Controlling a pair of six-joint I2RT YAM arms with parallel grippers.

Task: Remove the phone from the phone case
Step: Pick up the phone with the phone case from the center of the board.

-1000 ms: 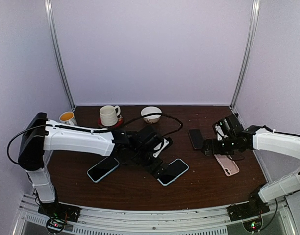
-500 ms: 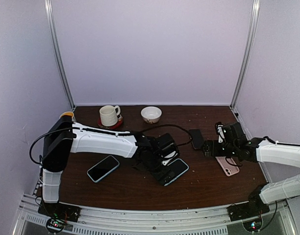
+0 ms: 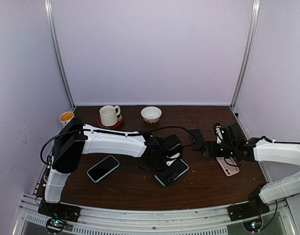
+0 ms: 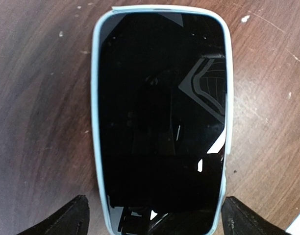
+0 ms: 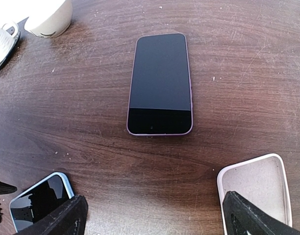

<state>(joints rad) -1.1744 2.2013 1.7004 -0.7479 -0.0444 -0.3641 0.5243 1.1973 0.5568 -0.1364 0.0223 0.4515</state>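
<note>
Left wrist view: glossy black phone (image 4: 160,122) lies in rounded pale-blue phone case (image 4: 95,122) on grained table (image 4: 42,73); left gripper (image 4: 155,218) spread wide, empty.

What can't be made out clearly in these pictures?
Top view: the left arm covers part of the light-blue-cased black phone.
Top view: the right arm overlaps the empty pink phone case.
Left wrist view: that phone's near end runs off the bottom edge.
</note>
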